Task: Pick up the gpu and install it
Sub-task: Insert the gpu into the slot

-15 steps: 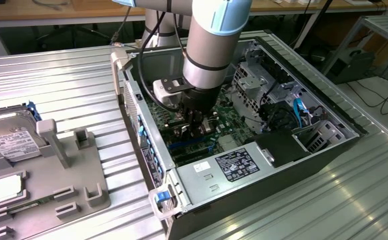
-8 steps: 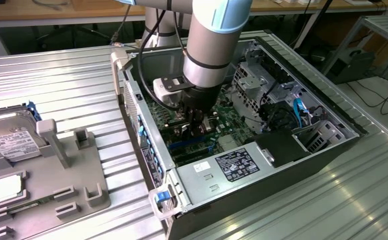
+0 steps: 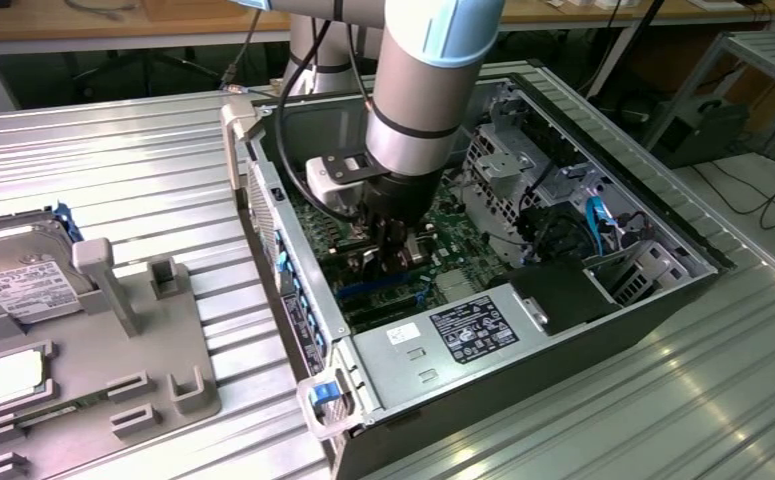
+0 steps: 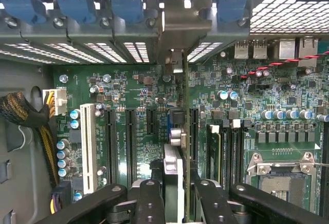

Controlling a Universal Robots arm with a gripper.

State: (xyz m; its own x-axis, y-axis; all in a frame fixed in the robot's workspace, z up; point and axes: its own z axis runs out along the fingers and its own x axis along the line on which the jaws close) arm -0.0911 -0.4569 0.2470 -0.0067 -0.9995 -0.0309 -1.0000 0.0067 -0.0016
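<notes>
Gripping the gpu (image 4: 179,136) edge-on, my pincer (image 4: 177,201) has its fingers (image 4: 149,201) closed on both faces. The card stands upright over the motherboard (image 4: 133,88) slots, its bracket (image 4: 177,23) at the case's rear wall. Seated or not, I cannot tell. In the exterior view my pincer (image 3: 387,245) is deep in the open case (image 3: 521,390), the card hard to make out.

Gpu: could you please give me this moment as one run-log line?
gpu | jaws shut on it | edge-on at motherboard slots | inside computer case | seating unclear
</notes>
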